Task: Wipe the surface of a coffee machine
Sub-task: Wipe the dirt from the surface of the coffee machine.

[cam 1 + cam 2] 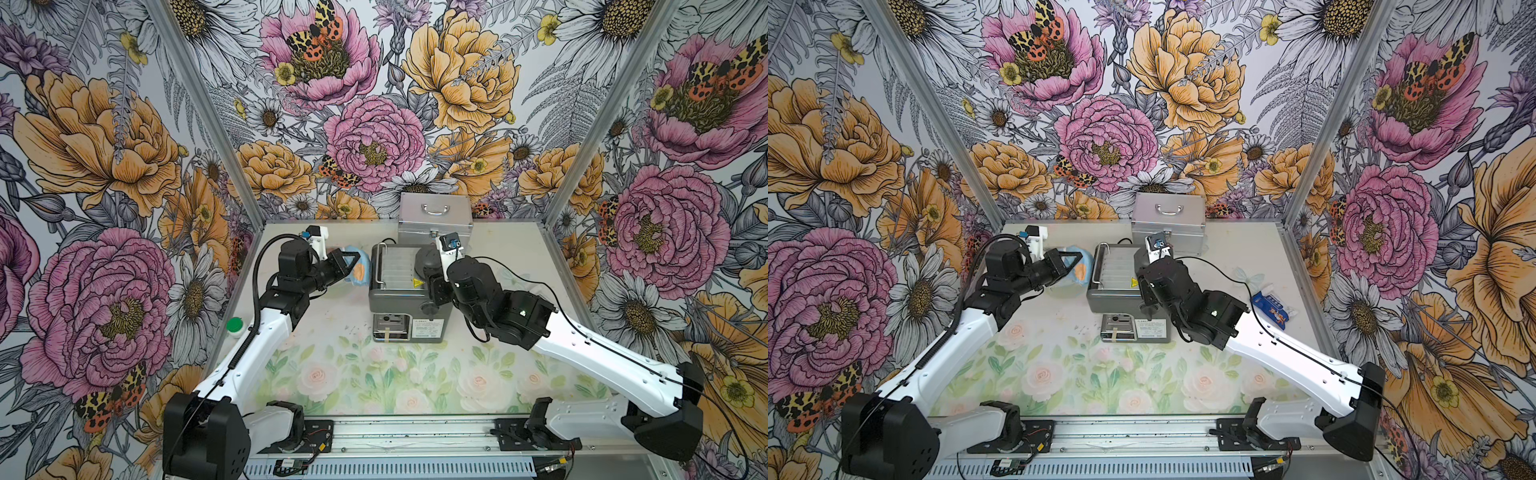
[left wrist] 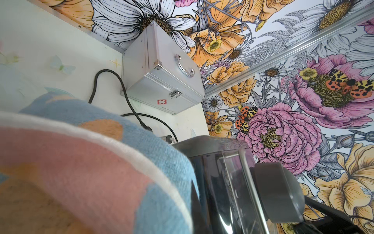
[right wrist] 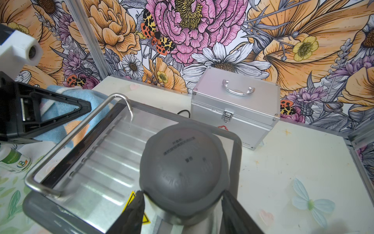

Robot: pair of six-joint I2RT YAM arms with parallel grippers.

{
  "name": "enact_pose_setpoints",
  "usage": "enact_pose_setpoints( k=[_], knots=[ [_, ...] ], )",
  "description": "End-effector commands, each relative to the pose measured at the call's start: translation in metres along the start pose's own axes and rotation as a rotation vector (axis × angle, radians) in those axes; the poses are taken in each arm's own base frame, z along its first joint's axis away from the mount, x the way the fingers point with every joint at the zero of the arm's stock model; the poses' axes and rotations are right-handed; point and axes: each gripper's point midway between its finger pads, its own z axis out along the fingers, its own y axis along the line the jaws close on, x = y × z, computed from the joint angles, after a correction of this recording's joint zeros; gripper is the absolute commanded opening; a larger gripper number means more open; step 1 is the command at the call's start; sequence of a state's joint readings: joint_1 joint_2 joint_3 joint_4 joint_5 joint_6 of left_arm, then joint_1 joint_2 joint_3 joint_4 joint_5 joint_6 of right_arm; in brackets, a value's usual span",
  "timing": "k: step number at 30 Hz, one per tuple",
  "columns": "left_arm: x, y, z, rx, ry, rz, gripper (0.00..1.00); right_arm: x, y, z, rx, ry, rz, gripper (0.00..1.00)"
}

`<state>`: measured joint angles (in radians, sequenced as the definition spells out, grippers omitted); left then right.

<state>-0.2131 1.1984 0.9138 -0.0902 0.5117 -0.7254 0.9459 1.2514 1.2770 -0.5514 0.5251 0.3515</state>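
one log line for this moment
left gripper: shut on cloth, beside coffee machine | right gripper: part open at cap

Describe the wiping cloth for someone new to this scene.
Find the dark-grey coffee machine mid-table. Beside it, on the left arm's side, the left claw is shut on a bunched towel. It alone is soft: pale blue with orange and pink patches.

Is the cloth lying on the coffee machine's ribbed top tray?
No, the cloth in the left gripper is beside the coffee machine, outside its rail.
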Motion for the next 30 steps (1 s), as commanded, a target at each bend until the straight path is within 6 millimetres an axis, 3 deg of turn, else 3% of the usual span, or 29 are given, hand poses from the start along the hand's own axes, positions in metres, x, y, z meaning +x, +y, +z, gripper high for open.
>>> enact_pose_setpoints(
  k=[1,5,10,18,24,30],
  knots=[
    [-0.024,-0.043,0.002,0.097,-0.054,0.089,0.0,0.019,0.006,0.008,-0.018,0.056,-0.01,0.61],
    [-0.022,-0.062,0.009,0.149,-0.013,0.103,0.0,0.019,0.008,0.01,-0.02,0.06,-0.009,0.61],
    [0.01,-0.062,0.001,0.137,0.033,0.142,0.0,0.016,0.006,0.009,-0.013,0.053,-0.01,0.61],
    [0.062,-0.032,-0.044,0.051,0.037,0.148,0.0,0.012,0.006,0.007,-0.012,0.044,-0.011,0.61],
    [0.109,-0.044,-0.077,0.135,0.073,0.122,0.0,0.014,0.006,0.008,-0.014,0.051,-0.011,0.61],
    [0.113,-0.034,-0.092,0.066,0.02,0.159,0.0,0.013,0.007,0.007,-0.015,0.049,0.0,0.61]
  ],
)
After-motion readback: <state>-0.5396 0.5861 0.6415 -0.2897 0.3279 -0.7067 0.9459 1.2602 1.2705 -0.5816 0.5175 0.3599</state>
